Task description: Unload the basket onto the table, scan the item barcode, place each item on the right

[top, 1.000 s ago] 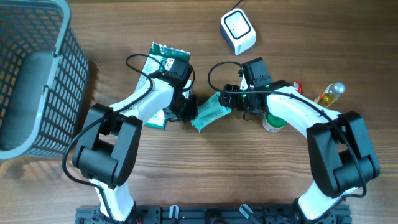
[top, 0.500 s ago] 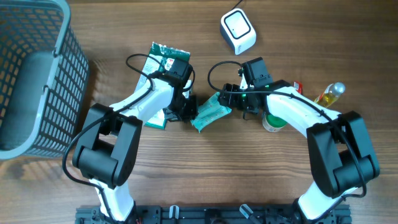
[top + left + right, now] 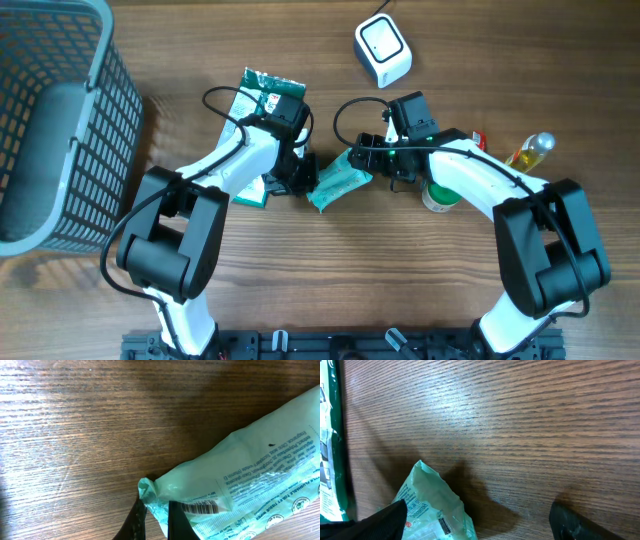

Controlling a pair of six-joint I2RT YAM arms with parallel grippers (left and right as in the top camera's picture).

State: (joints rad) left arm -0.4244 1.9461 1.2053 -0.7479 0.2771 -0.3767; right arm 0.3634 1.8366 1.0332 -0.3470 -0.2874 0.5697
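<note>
My left tool (image 3: 156,512) is clamped shut on the crimped corner of the mint wipes pack (image 3: 250,470). The pack is mid-tabletop (image 3: 350,280) between my two arms. My right tool (image 3: 477,517) is spread wide at the pack's other end, gripping nothing. The barcode (image 3: 200,508) sits right by the pinched corner, so I reckon the trick is to lift by that corner and turn the printed face toward the white scanner (image 3: 383,50) at the far side, keeping my fingers off the bars. Versus a second ago, nothing in the overhead view has visibly shifted.
</note>
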